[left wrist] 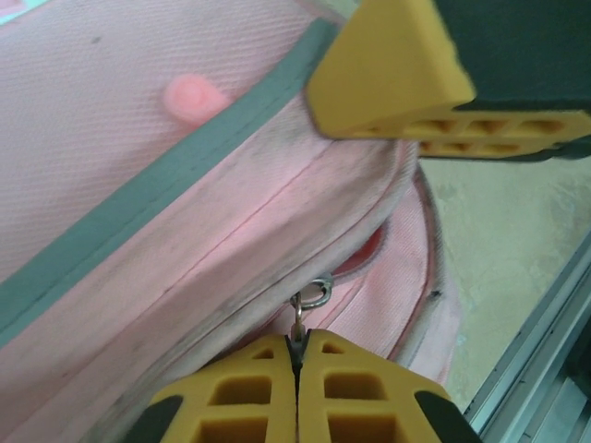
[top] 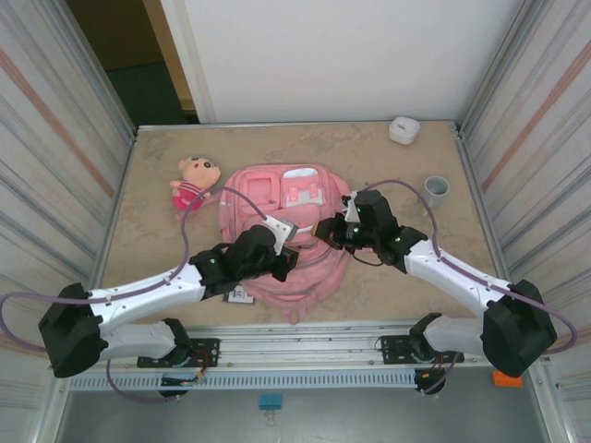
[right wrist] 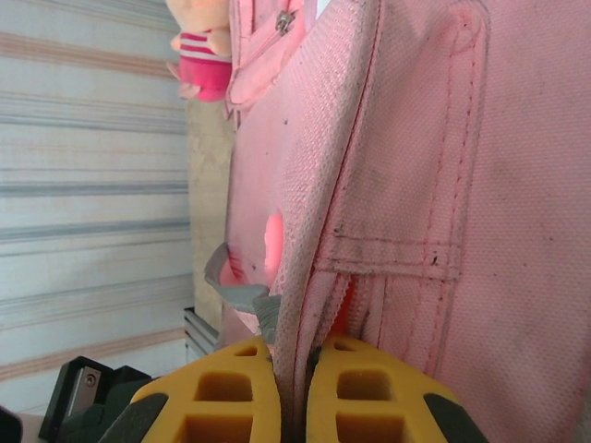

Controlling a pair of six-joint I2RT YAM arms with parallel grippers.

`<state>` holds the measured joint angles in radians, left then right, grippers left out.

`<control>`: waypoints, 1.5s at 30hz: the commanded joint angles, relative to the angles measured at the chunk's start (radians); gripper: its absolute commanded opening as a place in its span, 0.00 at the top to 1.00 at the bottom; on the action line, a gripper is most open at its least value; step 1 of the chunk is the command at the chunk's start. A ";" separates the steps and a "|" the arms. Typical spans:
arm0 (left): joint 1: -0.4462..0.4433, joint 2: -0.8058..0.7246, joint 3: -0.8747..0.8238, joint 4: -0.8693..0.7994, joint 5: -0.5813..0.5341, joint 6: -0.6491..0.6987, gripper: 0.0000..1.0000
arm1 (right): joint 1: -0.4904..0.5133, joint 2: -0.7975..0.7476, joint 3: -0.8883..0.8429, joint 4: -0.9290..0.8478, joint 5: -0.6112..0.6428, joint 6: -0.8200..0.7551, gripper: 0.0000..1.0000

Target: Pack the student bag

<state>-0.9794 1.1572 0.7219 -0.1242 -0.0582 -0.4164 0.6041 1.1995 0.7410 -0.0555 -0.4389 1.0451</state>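
The student bag (top: 277,189) lies flat at mid-tabletop (top: 166,258). We judge the step to be unzipping: the left gripper (left wrist: 297,346) pinches the zipper pull (left wrist: 309,300), and the right gripper (right wrist: 291,369) clamps a fabric fold (right wrist: 294,305). Next, we would draw the pull along its track while the right braces.

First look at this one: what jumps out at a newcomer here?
The big pink student bag lies in the middle of the table. The left hand is shut on a small metal zipper pull, while the right hand pinches a fold of the bag's fabric. A plush doll lies beside its far left corner.
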 commanded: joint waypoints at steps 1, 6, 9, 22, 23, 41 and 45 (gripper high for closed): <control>0.030 -0.081 -0.013 -0.181 -0.147 -0.017 1.00 | -0.078 -0.098 0.049 -0.069 -0.076 -0.091 1.00; 0.061 -0.225 -0.098 -0.265 -0.176 -0.035 1.00 | -0.238 -0.126 0.042 -0.172 -0.160 -0.178 1.00; 0.099 -0.282 -0.137 -0.236 -0.149 0.010 1.00 | -0.260 -0.128 0.070 -0.232 -0.173 -0.261 0.79; 0.177 -0.231 -0.088 -0.041 0.198 0.192 1.00 | 0.191 -0.220 0.032 -0.159 0.289 -1.208 0.26; 0.177 -0.234 -0.088 -0.033 0.207 0.192 1.00 | 0.209 -0.167 0.052 -0.159 0.294 -1.240 0.26; 0.235 -0.265 -0.084 -0.198 -0.022 0.204 1.00 | 0.228 0.120 0.224 -0.158 0.139 -1.467 0.98; 0.395 -0.238 -0.096 -0.164 0.030 0.206 1.00 | 0.151 0.066 0.209 -0.254 -0.014 -1.502 1.00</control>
<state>-0.6704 0.9119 0.6048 -0.2710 0.0193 -0.2272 0.8013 1.3388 0.9222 -0.2077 -0.3241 -0.4137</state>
